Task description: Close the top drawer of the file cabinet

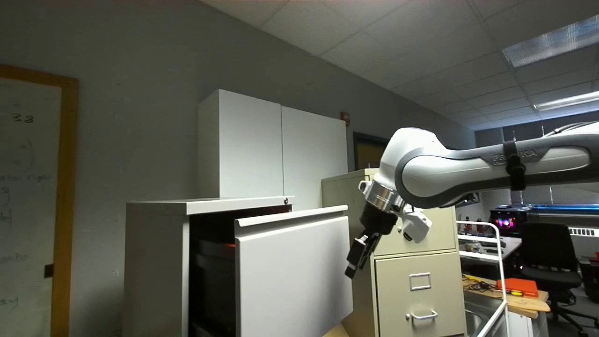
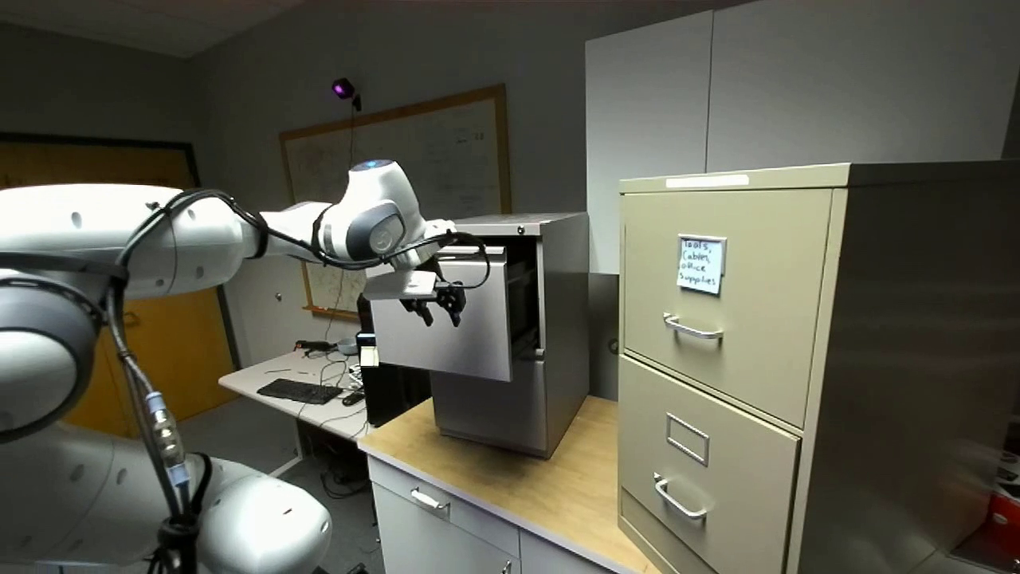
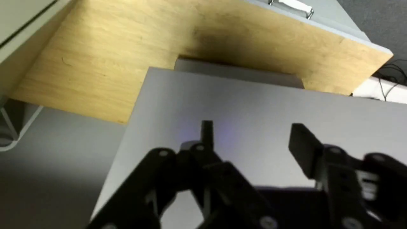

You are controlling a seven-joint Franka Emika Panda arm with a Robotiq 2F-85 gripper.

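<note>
Hanging with its tips pointed down before the flat white front of the top drawer (image 1: 295,271), the claw (image 3: 253,140) has its two black fingers (image 3: 207,133) apart, the panel showing through the gap between them. Whether a fingertip touches that panel I cannot tell. From the claw, in an exterior view, the arm (image 1: 468,175) climbs toward one o'clock and then bends off to three.

The drawer is pulled out, its dark inside showing in both exterior views; what lies in there is too dim to name. Behind its front, at nine o'clock in an exterior view, sits the body of the file cabinet (image 1: 157,262). The lower drawer (image 2: 486,410) sits flush, at five o'clock in an exterior view, and the file cabinet stands on a wooden counter (image 2: 510,478) along that same line.

Seen there, a beige cabinet (image 2: 757,375) fills three o'clock, a handwritten label (image 2: 701,263) on its upper front reading "Tools, Cables, office supplies". A white cupboard (image 2: 797,88) rises at two o'clock, a wood-framed whiteboard (image 2: 414,143) hangs near twelve, and at eight o'clock a keyboard (image 2: 300,391) lies on a desk (image 2: 255,379). In an exterior view, a black chair (image 1: 547,238) and a red case (image 1: 517,287) stand near three o'clock, well apart from the claw.
</note>
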